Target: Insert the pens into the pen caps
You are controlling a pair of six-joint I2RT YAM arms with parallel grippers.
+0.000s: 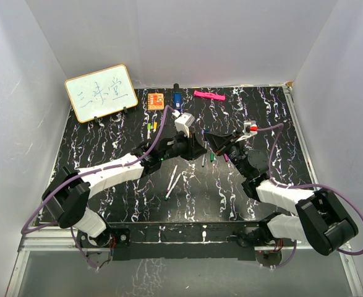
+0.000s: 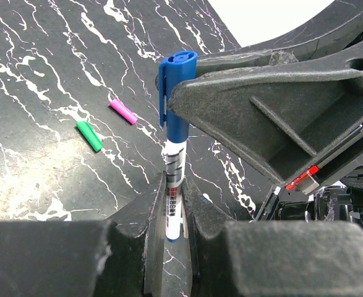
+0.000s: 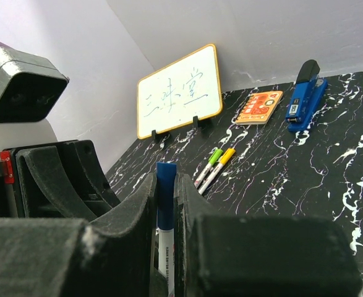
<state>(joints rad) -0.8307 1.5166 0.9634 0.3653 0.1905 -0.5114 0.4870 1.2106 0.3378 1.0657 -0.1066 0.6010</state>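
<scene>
My left gripper (image 2: 174, 189) is shut on a white-barrelled pen (image 2: 174, 162) and holds it upright above the table. A blue cap (image 2: 177, 93) sits over the pen's top end. My right gripper (image 3: 166, 185) is shut on that blue cap (image 3: 166, 201), with the white barrel (image 3: 167, 253) below it. In the top view the two grippers, left (image 1: 193, 147) and right (image 1: 213, 143), meet at the table's middle. A loose green cap (image 2: 89, 136) and a magenta cap (image 2: 123, 111) lie on the table. Two uncapped pens (image 1: 172, 180) lie in front of the left arm.
Two capped pens, green (image 3: 208, 164) and yellow (image 3: 221, 162), lie further back. A whiteboard (image 1: 101, 92) stands at the back left. An orange block (image 1: 156, 99), a dark blue stapler (image 1: 177, 97) and a pink bar (image 1: 208, 95) lie along the back edge.
</scene>
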